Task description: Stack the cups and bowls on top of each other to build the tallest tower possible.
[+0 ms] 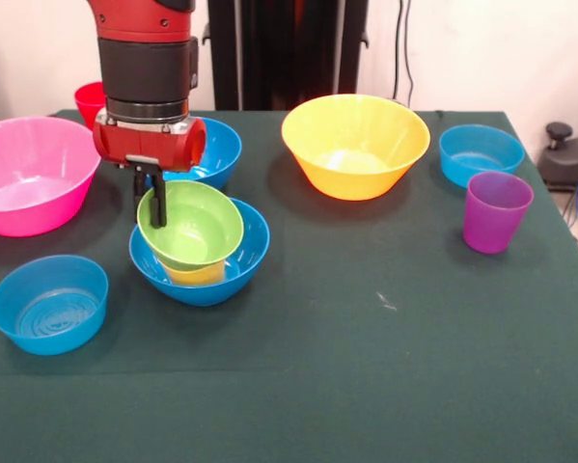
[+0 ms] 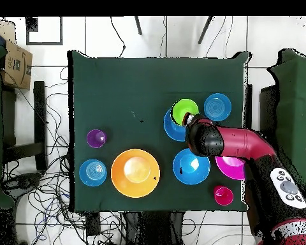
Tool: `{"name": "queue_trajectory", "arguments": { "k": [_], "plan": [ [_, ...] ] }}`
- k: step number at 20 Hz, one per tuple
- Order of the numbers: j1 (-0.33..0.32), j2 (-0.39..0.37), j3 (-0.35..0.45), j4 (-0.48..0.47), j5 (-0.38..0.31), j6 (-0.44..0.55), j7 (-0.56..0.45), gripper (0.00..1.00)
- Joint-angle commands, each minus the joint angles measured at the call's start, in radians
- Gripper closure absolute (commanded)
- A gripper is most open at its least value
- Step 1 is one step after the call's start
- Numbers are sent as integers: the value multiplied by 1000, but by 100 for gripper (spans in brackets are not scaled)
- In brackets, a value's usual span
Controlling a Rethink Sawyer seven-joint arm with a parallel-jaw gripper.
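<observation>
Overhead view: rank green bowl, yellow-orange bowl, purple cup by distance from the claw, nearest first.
1. Green bowl, right at the claw, over a yellow cup in a blue bowl.
2. Yellow-orange bowl, mid-table toward the robot's side.
3. Purple cup, farthest, toward the picture's left.

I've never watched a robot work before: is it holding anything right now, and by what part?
It looks so: the end effector appears to pinch the lime green bowl at its far rim, one finger inside, over the yellow cup in a blue bowl.

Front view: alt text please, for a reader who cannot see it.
The gripper grips the rim of a lime green bowl perched on a yellow cup inside a blue bowl. Around them on the green table stand other bowls and a purple cup.
</observation>
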Motion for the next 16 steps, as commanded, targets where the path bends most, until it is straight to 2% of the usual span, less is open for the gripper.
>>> {"name": "queue_trajectory", "arguments": {
  "k": [1, 10, 11, 16],
  "plan": [
    [35, 1, -28, 37, -16, 19, 52, 100],
    [43, 1, -36, 28, -14, 33, 49, 100],
    [44, 1, -37, 29, -12, 32, 49, 0],
    [48, 3, -41, 30, -8, 32, 55, 0]
  ]
}}
